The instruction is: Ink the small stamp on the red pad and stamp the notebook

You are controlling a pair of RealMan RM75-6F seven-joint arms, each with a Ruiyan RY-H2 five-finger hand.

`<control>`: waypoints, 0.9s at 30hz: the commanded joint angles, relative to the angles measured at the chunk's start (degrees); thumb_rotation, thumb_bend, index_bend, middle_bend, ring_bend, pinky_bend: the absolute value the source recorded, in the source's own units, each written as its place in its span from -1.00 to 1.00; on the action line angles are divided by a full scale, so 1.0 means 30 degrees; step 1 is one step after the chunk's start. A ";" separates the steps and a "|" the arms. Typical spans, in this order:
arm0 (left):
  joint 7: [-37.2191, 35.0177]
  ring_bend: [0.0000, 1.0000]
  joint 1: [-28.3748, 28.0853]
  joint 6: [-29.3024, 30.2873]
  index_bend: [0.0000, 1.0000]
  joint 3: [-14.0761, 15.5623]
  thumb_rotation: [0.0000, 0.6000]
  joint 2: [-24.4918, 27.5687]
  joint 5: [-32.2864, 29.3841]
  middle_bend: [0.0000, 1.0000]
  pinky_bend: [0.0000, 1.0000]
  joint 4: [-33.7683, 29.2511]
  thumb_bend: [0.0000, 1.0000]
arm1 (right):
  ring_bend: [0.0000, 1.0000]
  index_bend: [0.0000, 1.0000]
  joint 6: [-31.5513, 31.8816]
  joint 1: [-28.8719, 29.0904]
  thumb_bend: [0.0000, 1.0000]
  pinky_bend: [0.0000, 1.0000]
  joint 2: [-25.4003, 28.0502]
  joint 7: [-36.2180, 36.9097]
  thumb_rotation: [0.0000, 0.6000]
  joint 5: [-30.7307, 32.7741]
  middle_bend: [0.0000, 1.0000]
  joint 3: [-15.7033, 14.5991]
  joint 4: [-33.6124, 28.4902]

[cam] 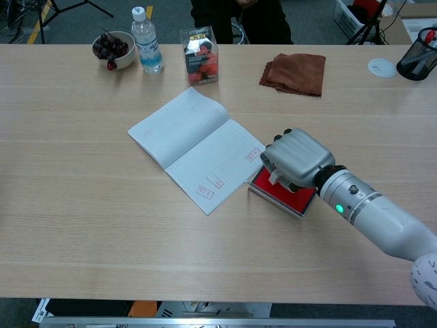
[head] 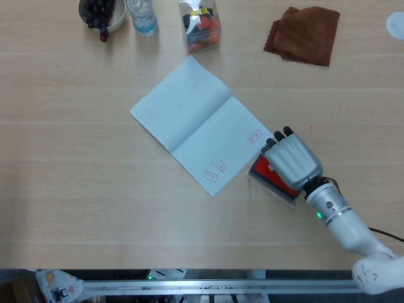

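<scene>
Right hand [cam: 298, 160] over red pad [cam: 283, 194], beside open notebook [cam: 194, 146]

table [cam: 82, 205]: matt pale wood | notebook [cam: 191, 143]: matt paper | cloth [cam: 295, 73]: brown, prob. soft fabric | right hand [cam: 298, 160]: smooth grey shell

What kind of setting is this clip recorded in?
Probably a lab or office workspace: a long wooden table with a seated person at its far side, tripod legs on the floor behind, and a mesh pen cup at the table's corner.
</scene>
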 commanded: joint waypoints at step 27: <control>0.0004 -0.93 0.0193 0.0208 -0.92 0.0037 1.00 0.0215 -0.0044 -0.94 -0.87 -0.0147 -0.46 | -0.37 0.19 -0.0824 0.2256 -0.26 -0.41 -0.2144 -0.0212 1.00 0.2186 -0.07 0.3196 0.1136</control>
